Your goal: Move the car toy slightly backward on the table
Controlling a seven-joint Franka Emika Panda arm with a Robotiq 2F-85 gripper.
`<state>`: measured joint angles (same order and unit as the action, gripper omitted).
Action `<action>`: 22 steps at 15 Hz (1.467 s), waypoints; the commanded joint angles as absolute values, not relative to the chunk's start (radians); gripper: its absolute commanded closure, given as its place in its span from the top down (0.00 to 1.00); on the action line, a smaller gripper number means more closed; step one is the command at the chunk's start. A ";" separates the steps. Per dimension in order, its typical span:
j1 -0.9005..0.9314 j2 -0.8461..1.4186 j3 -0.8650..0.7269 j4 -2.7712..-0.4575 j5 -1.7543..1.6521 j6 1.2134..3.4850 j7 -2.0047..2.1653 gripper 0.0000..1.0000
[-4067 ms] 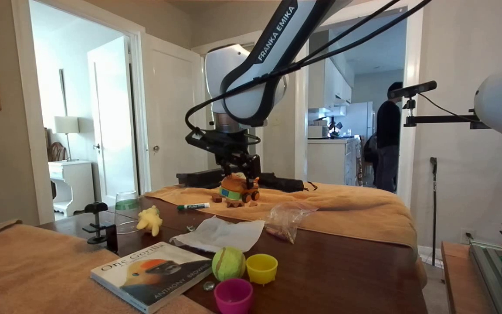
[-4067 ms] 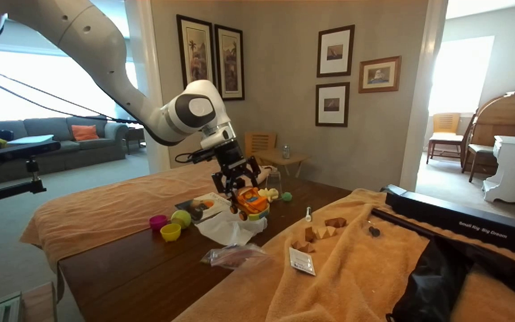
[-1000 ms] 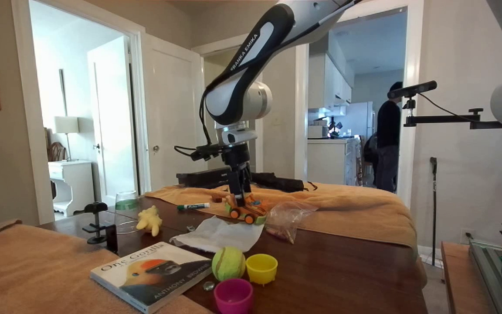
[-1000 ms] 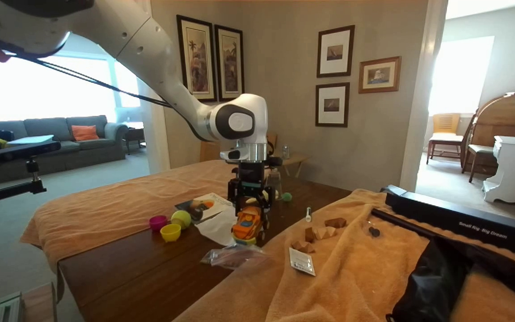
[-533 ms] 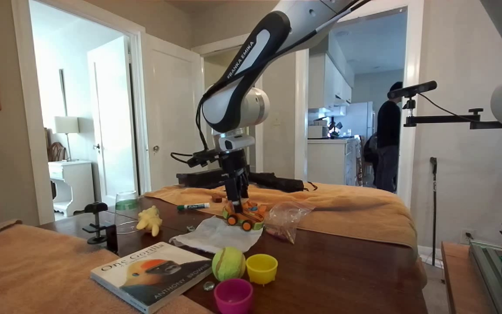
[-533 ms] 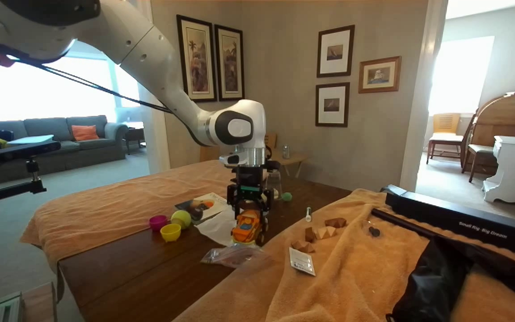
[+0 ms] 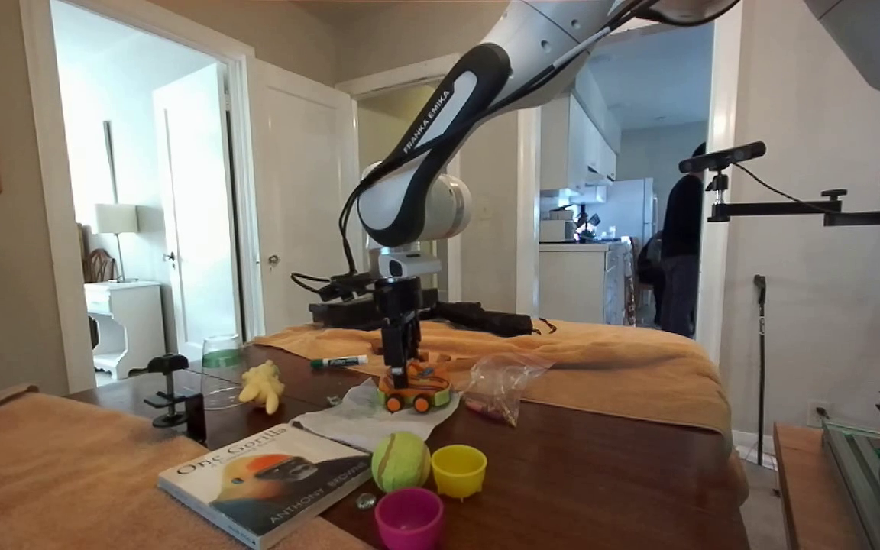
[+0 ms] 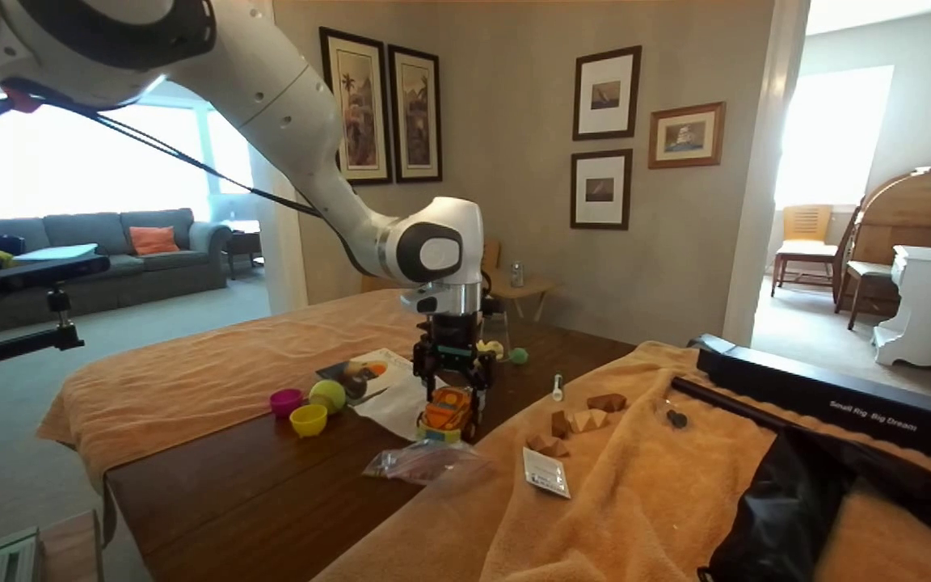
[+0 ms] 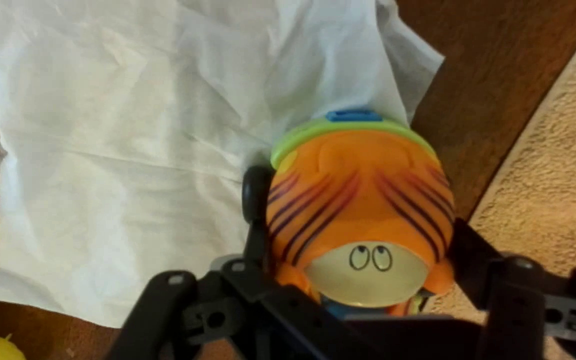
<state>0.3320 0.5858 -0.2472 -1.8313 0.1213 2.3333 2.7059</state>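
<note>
The orange car toy point(image 7: 433, 388) with dark wheels and a green rim is low over the edge of the white paper on the dark brown table point(image 7: 600, 473). It also shows in an exterior view point(image 8: 445, 411). In the wrist view the car toy point(image 9: 360, 200) fills the space between my fingers. My gripper point(image 8: 455, 396) points down with one finger on each side of the toy, shut on it. The fingertips are partly hidden in the wrist view point(image 9: 359, 222). The toy's wheels look level. I cannot tell whether all of them touch the paper or table.
White paper point(image 7: 333, 424) lies beneath and beside the toy. A plastic bag point(image 7: 505, 386) is close by. A tennis ball point(image 7: 401, 463), yellow cup point(image 7: 459, 470), pink cup point(image 7: 409, 519) and book point(image 7: 264, 481) stand nearby. A yellow lump point(image 7: 263, 386) and a glass point(image 7: 222, 374) are farther off.
From being tilted and raised over the table, the toy has come down level in the gripper. Over the last second it has shifted and turned slightly toward the paper, which has moved a little.
</note>
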 commanded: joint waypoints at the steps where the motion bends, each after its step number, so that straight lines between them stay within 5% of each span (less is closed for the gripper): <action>1: 0.278 0.584 -0.181 -1.820 0.053 2.357 2.722 0.97; 13: 0.299 0.191 -0.095 -2.184 -0.214 2.379 2.676 1.00; 22: 0.166 0.010 0.045 -2.276 -0.057 2.258 2.076 1.00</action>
<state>0.2121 0.0793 0.0134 -2.2377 -0.1191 2.3034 2.2693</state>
